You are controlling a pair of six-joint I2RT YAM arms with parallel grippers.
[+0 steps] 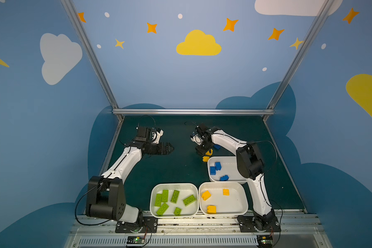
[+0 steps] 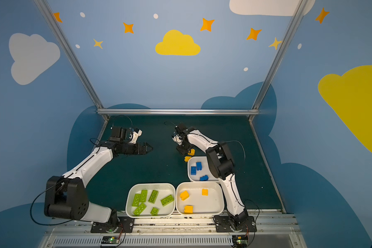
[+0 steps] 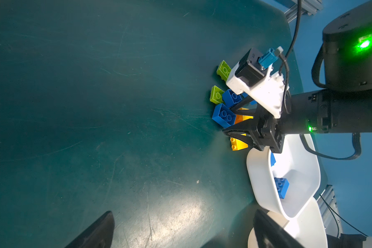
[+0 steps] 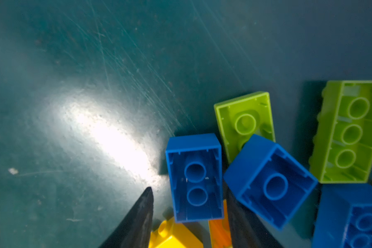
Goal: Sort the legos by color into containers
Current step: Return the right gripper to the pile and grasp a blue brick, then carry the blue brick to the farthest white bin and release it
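Blue lego (image 4: 194, 178) btwn R jaws; tilted blue brick (image 4: 271, 186) just beside.

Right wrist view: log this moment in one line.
right hand: open, astride blue brick | left hand: open, empty

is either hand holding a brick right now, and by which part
Nothing is held yet. The right hand straddles the long sides of an upside-down blue brick, with a gap on one side. The left hand is open and empty.
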